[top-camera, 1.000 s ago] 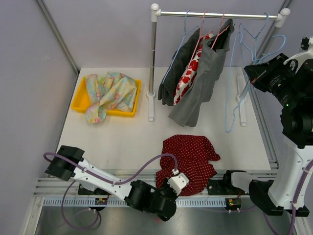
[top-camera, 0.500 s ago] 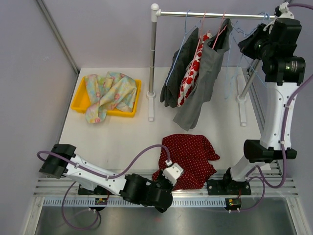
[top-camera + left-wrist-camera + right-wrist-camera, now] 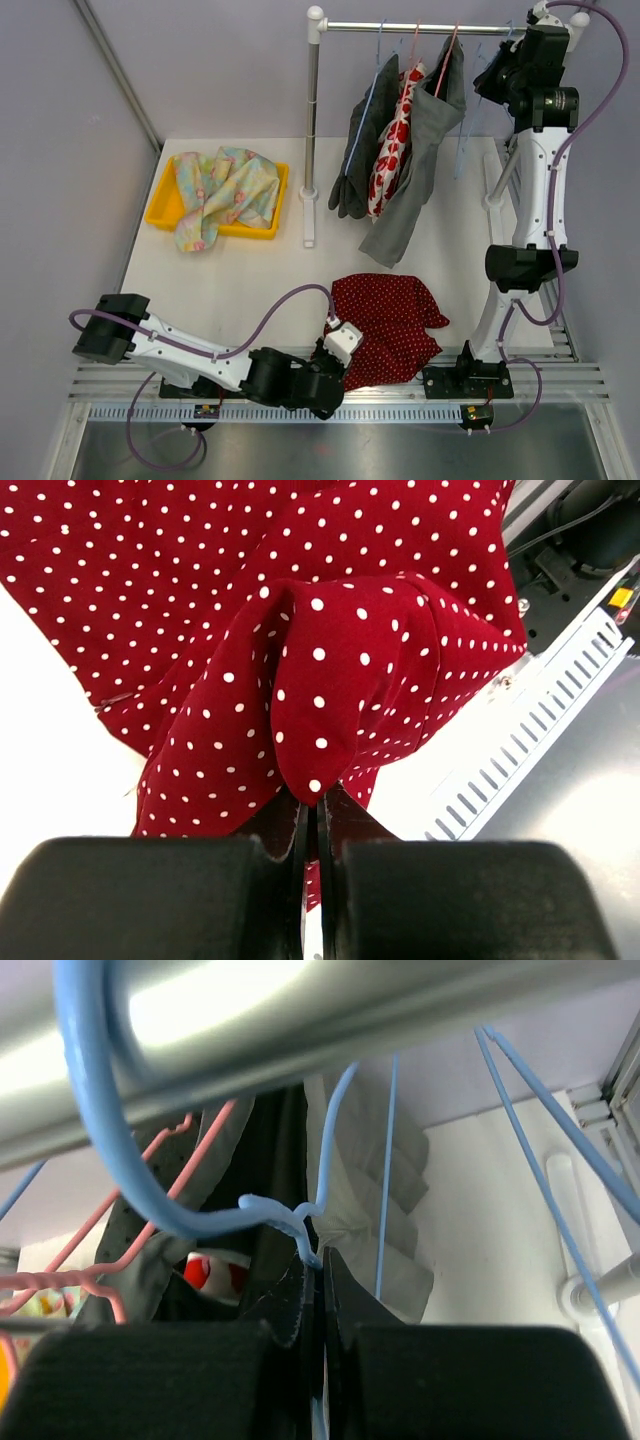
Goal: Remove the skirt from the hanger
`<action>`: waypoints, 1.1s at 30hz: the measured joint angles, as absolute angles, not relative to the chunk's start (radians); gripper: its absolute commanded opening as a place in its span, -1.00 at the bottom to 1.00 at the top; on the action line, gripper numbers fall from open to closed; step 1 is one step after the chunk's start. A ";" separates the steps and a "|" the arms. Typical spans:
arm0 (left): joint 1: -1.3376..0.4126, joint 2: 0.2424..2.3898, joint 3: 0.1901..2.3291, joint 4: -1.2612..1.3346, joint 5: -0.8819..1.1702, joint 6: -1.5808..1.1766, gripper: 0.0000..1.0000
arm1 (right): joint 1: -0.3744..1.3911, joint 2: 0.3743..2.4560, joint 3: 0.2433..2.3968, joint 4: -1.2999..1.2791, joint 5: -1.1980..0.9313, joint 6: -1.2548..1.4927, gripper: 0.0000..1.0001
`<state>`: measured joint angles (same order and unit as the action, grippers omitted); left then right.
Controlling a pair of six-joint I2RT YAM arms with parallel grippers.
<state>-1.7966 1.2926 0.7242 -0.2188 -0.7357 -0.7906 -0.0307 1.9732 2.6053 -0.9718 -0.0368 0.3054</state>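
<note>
1. White table (image 3: 250, 280) fills the workspace, closed in by plain lilac-grey walls (image 3: 60, 150). A metal rail (image 3: 430, 29) on posts stands across the far side, and slotted metal framing (image 3: 120, 378) runs along the near edge.
2. Three things hang side by side on the rail: a dark grey garment (image 3: 360, 150), a red-and-white flowered garment (image 3: 392, 140) and a lighter grey garment (image 3: 420, 170). A yellow tray (image 3: 158, 212) at the far left holds a crumpled pastel cloth (image 3: 220, 190).
3. The skirt (image 3: 395, 315), red with white dots, lies in a loose heap on the table near the front edge. It sits between the two arm bases and well apart from the rail, so it looks to be off its hanger already.
4. The left gripper (image 3: 312, 815) has its jaws pressed together on a raised fold at the skirt's near edge.
5. The right gripper (image 3: 318, 1260) is up at the rail, jaws closed on the twisted neck of a blue hanger (image 3: 270, 1215). The hanger's hook curls over the bar, and its wire appears bare.
6. By my judgement the skirt is thin, soft and light. It drapes and bunches freely and will not break. A pinch on a fold or hem should hold it well, but it will trail, and it may snag on the framing if dragged that way.
</note>
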 measured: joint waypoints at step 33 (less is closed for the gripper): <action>-0.894 1.268 1.680 -0.709 -0.852 -0.101 -1.00 | -0.039 1.019 1.754 -0.858 0.014 0.394 0.99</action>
